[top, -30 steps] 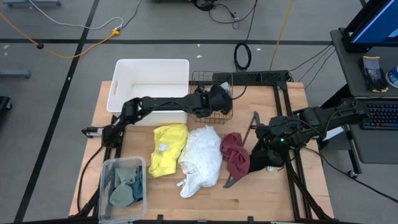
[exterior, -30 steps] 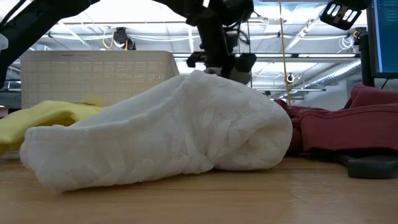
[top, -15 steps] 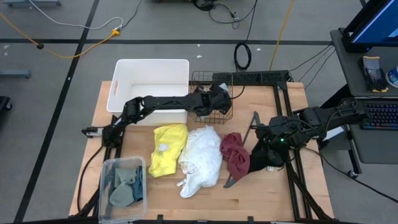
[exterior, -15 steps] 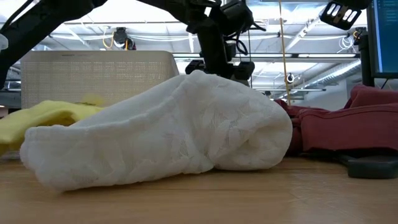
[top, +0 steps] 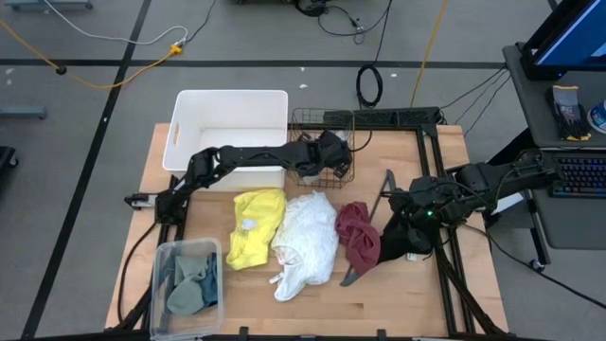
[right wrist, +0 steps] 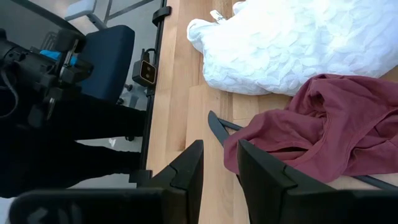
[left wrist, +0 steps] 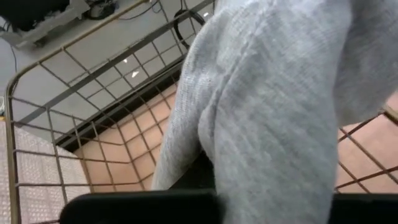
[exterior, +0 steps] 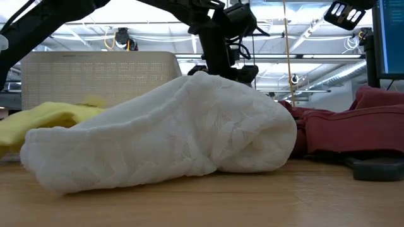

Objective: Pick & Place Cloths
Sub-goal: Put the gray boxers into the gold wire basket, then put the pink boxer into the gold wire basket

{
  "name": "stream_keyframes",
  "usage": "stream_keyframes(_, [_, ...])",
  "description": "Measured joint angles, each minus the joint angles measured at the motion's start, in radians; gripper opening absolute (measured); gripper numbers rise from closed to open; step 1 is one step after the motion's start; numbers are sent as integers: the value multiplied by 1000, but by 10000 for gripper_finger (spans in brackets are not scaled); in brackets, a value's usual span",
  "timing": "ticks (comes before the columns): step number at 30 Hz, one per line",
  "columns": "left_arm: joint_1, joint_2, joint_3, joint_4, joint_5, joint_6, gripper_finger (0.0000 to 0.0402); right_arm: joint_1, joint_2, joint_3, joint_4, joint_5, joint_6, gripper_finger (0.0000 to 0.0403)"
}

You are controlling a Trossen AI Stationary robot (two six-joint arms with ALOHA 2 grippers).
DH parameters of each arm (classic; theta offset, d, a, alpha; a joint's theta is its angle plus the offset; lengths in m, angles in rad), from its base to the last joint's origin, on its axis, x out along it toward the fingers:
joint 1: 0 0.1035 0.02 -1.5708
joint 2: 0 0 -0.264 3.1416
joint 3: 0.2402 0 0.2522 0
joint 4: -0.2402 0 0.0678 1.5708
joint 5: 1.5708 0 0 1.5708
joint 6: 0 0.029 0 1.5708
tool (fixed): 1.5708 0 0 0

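Grey knitted fabric fills my left wrist view: my left gripper (top: 333, 154) is clenched on a soft grey cloth (left wrist: 273, 106), which hangs over the square wire mesh basket (top: 305, 121) at the far middle of the table. Beneath the cloth I see the basket's thin wire grid (left wrist: 74, 118) and the wood through it. Beside the basket, toward my left, stands the white rectangular plastic bin (top: 186, 116). My right gripper (right wrist: 217, 163) hovers well above the right side of the table, its two dark fingers set a little apart with only bare wood between them, grasping nothing; a crumpled maroon cloth (right wrist: 323, 121) lies just beside one finger, and a thin black angled metal bar (right wrist: 219, 130) runs under that cloth's edge. From above, my right gripper (top: 409, 210) is the black shape next to the maroon cloth (top: 357, 235). Next toward the middle lies a large white quilted cloth (top: 305, 239), then a yellow cloth (top: 256, 225) against it. In the near left corner a clear plastic tub (top: 159, 284) holds teal and sage green cloths (top: 191, 281). In the low view the white cloth (exterior: 177, 132) bulks across the front, the yellow one (exterior: 44, 120) behind it on one side and the maroon one (exterior: 353, 129) on the other.
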Motion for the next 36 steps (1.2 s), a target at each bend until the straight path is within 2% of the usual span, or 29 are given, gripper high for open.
stream_keyframes(10, [8,23,-2,-12,38,-2,6,0,0,0,1,-1,3,89])
stream_keyframes(14, [14,20,-2,-6,51,-2,21,0,0,0,1,-1,3,89])
stream_keyframes(18, [20,21,-2,-10,71,-1,55,0,0,0,1,-1,3,89])
stream_keyframes(28, [20,21,-2,-9,88,29,174,0,0,0,1,-1,4,89])
stream_keyframes(32, [18,-1,-2,-6,136,123,201,0,0,0,1,-1,4,89])
stream_keyframes(36, [10,-58,-1,-4,157,172,211,0,0,0,1,-1,4,89])
